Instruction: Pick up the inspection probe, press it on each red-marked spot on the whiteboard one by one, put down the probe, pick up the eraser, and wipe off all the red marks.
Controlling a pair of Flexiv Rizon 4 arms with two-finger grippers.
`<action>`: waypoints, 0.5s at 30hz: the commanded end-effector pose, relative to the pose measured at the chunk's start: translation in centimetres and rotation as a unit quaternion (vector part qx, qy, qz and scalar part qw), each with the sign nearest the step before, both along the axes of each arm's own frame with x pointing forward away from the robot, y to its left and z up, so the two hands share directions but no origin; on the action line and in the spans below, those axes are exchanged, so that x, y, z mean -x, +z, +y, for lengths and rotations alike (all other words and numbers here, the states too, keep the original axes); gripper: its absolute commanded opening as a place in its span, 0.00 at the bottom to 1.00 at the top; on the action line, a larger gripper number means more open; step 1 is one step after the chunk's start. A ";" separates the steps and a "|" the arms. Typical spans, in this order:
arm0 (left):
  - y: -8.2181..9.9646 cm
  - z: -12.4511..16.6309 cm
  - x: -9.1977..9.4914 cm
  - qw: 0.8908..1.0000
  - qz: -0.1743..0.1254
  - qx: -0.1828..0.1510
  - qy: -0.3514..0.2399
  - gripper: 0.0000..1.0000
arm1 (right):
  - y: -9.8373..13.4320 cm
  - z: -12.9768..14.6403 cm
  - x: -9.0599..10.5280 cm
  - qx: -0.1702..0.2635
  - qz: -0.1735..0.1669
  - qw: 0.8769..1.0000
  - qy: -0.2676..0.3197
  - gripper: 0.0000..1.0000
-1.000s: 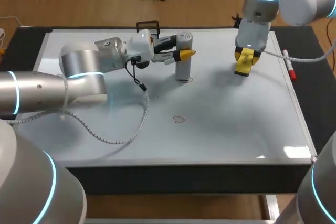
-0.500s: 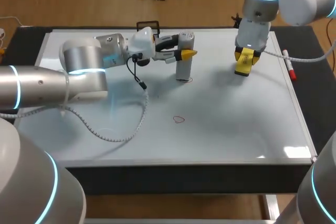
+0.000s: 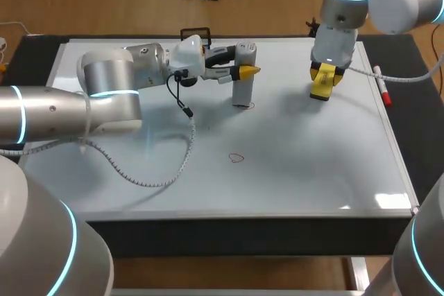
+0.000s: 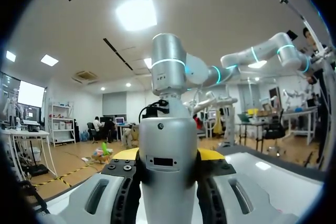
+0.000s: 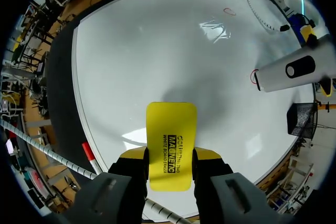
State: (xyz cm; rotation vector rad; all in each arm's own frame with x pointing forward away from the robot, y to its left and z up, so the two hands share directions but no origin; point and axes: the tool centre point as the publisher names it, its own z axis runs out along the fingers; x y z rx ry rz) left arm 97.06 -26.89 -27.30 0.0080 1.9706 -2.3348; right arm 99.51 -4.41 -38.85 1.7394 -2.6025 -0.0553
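I am holding the probe (image 3: 243, 88) in my left gripper (image 3: 245, 71). Its two fingers are squeezing the probe from both sides, near the top. The probe is standing straight up, so its long side is pointing up and down. Its bottom end is sitting at the far mark (image 3: 248, 106), a small red loop on the board (image 3: 312, 171). I cannot tell if it is pressing down or hanging just above.

The thing I am watching most is the near mark (image 3: 236, 158). It is lying almost straight from the probe toward the front edge of the board, a little way apart. I think the probe is going there next. So I am planning to lift it a bit, hold it upright, and pull it toward the front. My left arm is the one for this job, because it is nearer and it has the probe.

My right gripper (image 3: 323, 77) is hanging over the far right part of the board, well apart from both marks. It is pinching the eraser (image 5: 170, 129), which is flat and yellow and is sticking out ahead of the fingers. The eraser is not wiping anything yet.

The eraser is showing black print on its face, but I am not reading it out. I am seeing no words on the probe. A pen (image 3: 381, 85) is lying by the right edge of the board.
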 end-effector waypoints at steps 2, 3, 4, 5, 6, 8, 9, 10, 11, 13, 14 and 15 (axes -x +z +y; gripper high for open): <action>0.0 0.1 0.0 1.000 0.001 -0.002 0.001 0.00 | 0.1 -0.1 -0.1 0.001 0.000 1.000 0.001 0.00; 0.0 0.1 0.0 1.000 0.001 -0.001 0.001 0.00 | 0.1 -0.1 -0.1 0.001 0.000 1.000 0.001 0.00; 0.0 0.1 0.0 1.000 0.001 -0.001 0.001 0.00 | 0.1 -0.1 -0.1 0.001 0.000 1.000 0.001 0.00; 0.0 0.2 0.0 1.000 0.001 -0.001 0.001 0.00 | 0.1 -0.1 -0.1 0.001 0.000 1.000 0.001 0.00; 0.0 0.2 0.0 1.000 0.000 0.000 0.000 0.00 | 0.1 -0.1 -0.1 0.001 0.000 1.000 0.001 0.00; 0.3 0.3 0.1 1.000 -0.002 0.003 0.000 0.00 | 0.1 -0.1 -0.1 0.001 0.000 1.000 0.001 0.00; 0.5 0.4 0.3 1.000 -0.004 0.004 0.000 0.00 | 0.1 -0.1 -0.1 0.001 0.000 1.000 0.001 0.00; 0.8 0.5 0.4 1.000 -0.006 0.006 0.000 0.00 | 0.1 -0.1 -0.1 0.001 0.000 1.000 0.001 0.00; 1.0 0.7 0.4 1.000 -0.007 0.008 0.000 0.00 | 0.1 -0.1 -0.1 0.001 0.000 1.000 0.001 0.00; 1.5 1.3 0.5 1.000 -0.010 0.014 0.001 0.00 | 0.1 -0.1 -0.1 0.001 0.000 1.000 0.001 0.00; 1.7 1.7 0.5 1.000 -0.010 0.016 0.002 0.00 | 0.1 -0.1 -0.1 0.001 0.000 1.000 0.001 0.00; 1.9 2.1 0.6 1.000 -0.011 0.019 0.005 0.00 | 0.1 -0.1 -0.1 0.001 0.000 1.000 0.001 0.00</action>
